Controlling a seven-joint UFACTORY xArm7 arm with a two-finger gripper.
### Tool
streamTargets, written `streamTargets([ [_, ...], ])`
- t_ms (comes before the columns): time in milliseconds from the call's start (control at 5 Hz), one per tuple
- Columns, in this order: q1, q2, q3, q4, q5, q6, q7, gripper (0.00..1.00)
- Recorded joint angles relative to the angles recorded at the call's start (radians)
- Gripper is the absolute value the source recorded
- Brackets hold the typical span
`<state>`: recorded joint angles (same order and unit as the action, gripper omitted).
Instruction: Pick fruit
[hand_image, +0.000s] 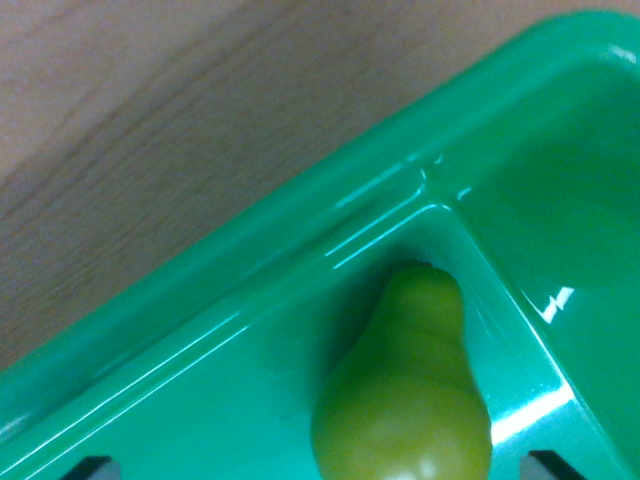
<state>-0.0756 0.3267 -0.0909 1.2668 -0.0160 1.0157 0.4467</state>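
A green pear (405, 400) lies in a compartment of a green plastic tray (300, 240), its narrow top pointing into the compartment's far corner beside a divider ridge. Only the dark tips of my gripper (325, 468) show at the bottom edge of the wrist view, one fingertip (95, 467) at the wrist view's left and the other at the right. They stand far apart, open, with the pear's wide end between them and not touching either tip. The pear's lower end is cut off by the frame.
A second tray compartment (570, 180) lies past the divider at the wrist view's right. A wooden table surface (150, 110) fills the upper left beyond the tray's raised rim.
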Motion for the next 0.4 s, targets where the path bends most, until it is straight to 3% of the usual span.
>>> streamTargets([
  [200, 0.0000, 0.000, 0.000, 0.000, 0.0000, 0.000, 0.000, 0.00],
  [400, -0.0074, 0.019, -0.005, -0.030, 0.0057, -0.040, 0.030, 0.00],
])
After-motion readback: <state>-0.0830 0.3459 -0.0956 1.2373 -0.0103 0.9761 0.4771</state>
